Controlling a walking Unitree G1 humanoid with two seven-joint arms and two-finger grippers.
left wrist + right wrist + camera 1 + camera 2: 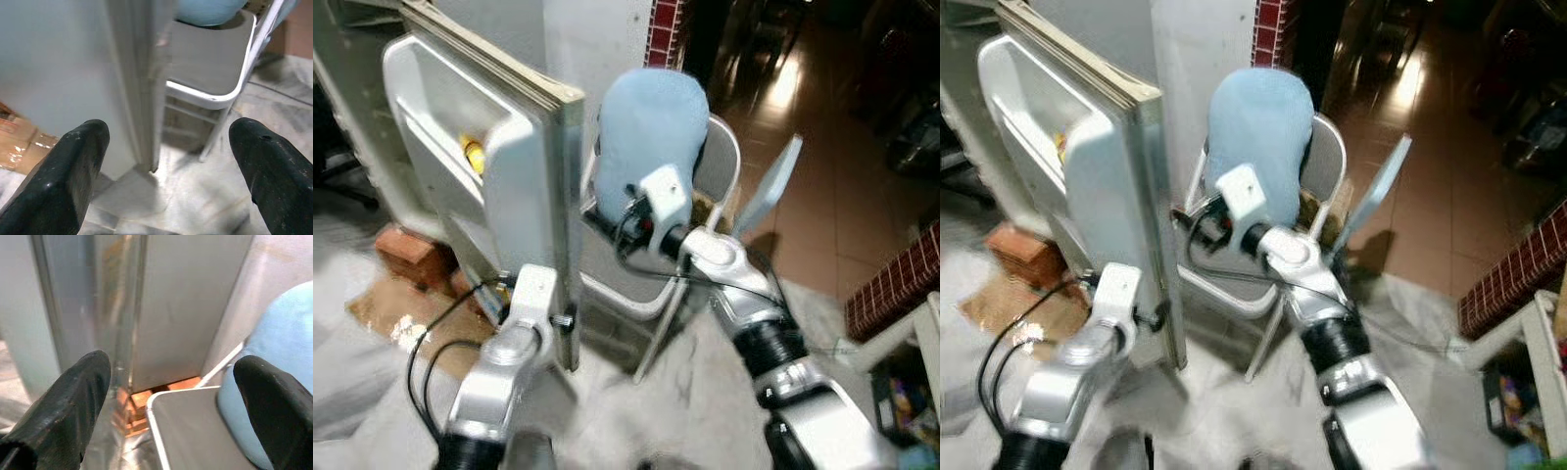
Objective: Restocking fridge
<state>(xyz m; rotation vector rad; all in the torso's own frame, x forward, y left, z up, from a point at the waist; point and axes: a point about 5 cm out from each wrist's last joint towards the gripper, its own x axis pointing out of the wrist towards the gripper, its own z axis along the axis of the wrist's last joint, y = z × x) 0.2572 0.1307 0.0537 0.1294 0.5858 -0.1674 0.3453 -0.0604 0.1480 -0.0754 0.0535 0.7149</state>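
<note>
A: Location of fridge door (524,176)?
B: Left of centre, swung open, free edge toward the robot. A yellow item (473,152) sits in its inner shelf.

A: Left gripper (166,166)?
B: Low at the door's free edge. Fingers (63,171) spread wide; the edge stands between them, ahead of the tips, not touched.

A: Right gripper (171,401)?
B: Raised over the chair (646,284) beside the door. Fingers (68,401) spread wide, nothing between them. The door edge lies ahead near one finger, the blue cushion (651,122) near the other
</note>
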